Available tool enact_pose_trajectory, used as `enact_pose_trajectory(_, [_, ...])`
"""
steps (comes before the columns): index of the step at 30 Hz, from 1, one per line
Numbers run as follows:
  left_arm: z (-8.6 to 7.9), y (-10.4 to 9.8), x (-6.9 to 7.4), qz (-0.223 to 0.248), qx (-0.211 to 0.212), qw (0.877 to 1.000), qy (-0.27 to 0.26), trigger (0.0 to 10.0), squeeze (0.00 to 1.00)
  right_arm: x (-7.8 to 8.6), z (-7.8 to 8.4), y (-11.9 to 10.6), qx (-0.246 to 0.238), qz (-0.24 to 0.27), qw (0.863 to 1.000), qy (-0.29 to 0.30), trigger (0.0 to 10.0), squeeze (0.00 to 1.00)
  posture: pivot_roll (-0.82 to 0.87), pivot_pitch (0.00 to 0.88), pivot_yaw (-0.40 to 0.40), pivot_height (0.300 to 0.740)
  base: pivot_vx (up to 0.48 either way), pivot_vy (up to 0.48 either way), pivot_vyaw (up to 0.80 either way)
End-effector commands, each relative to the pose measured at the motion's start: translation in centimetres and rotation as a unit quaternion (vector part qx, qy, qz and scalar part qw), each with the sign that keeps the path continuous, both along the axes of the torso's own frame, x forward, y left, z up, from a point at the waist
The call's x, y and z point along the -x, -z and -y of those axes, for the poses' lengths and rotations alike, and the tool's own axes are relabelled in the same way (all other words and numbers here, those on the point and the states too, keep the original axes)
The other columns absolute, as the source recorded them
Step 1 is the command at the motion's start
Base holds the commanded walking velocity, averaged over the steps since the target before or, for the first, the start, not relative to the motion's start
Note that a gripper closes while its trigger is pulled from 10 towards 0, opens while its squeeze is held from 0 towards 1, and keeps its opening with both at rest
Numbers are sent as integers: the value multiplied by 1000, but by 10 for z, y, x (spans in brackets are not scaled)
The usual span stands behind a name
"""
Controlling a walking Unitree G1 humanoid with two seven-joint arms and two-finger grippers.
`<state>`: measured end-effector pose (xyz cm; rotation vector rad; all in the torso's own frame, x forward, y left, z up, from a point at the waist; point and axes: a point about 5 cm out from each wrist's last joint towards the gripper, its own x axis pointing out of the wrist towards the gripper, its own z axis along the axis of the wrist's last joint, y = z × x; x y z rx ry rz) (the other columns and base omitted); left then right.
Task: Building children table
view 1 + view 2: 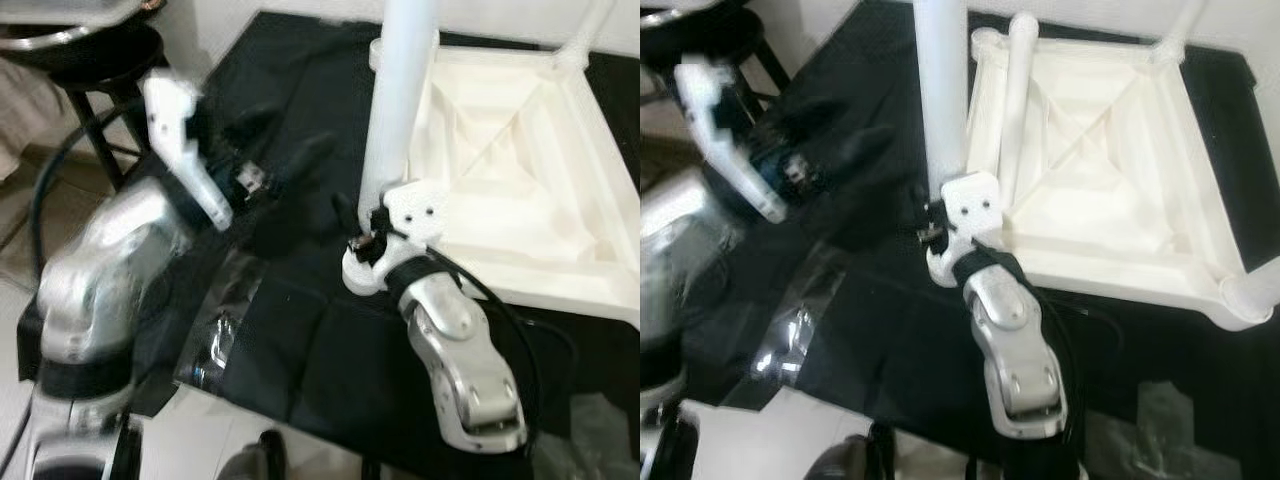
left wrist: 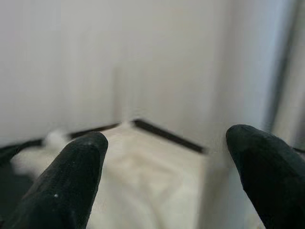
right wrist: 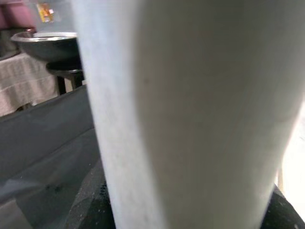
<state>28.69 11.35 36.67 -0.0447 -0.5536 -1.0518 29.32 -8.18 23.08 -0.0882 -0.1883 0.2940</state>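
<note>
So the whole work area is covered by a black cloth (image 1: pixel 300 340) spread over a table top, wrinkled in spots. There's a crinkly clear plastic bag (image 1: pixel 215 335) lying on it near the 7 o'clock edge. Up at 10 o'clock there's a black stool (image 1: pixel 100 70) with a shiny metal bowl (image 3: pixel 45 43) sitting on top, just off the cloth. Some beige fabric (image 3: pixel 26 88) hangs beside the stool. Pale floor (image 1: pixel 190 440) shows at 6 o'clock.

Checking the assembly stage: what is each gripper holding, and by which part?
The right gripper clamps the white cylindrical table leg near its lower end, beside the upturned white tabletop. The left gripper is open, holding nothing.
</note>
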Motion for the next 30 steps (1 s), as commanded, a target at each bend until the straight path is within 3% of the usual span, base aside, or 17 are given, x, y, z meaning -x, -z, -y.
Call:
enact_pose_trajectory(1, [4,7,-4,-21,-21,999,20,10000,0,-6,10,44,17,-107,993,38,10000,0,44,254,41,740,0,0,0])
enact_pose_trajectory(5, [20,-2,-14,-18,-48,998,43,10000,0,-7,4,43,11,-105,994,32,10000,0,41,246,49,740,0,0,0])
enact_pose_trajectory(16, [33,-14,-22,-31,-77,992,96,10000,0,-11,1,40,8,-98,995,31,10000,0,41,241,55,740,0,0,0])
enact_pose_trajectory(17, [34,-15,-20,-28,-91,988,120,10000,1000,-12,0,40,8,-97,995,29,10000,0,41,236,57,740,0,0,0])
enact_pose_trajectory(23, [32,-15,-14,-23,-112,981,158,10000,1000,-13,-2,40,7,-96,995,26,10000,0,40,235,56,740,0,0,0])
enact_pose_trajectory(26, [16,-14,-6,-21,-129,968,213,10000,1000,-12,-4,40,5,-96,995,22,10000,0,37,229,52,740,0,0,0])
enact_pose_trajectory(30, [12,-13,-8,-18,-130,969,208,10000,1000,-12,-6,39,3,-95,995,16,10000,0,39,226,50,740,0,0,0])
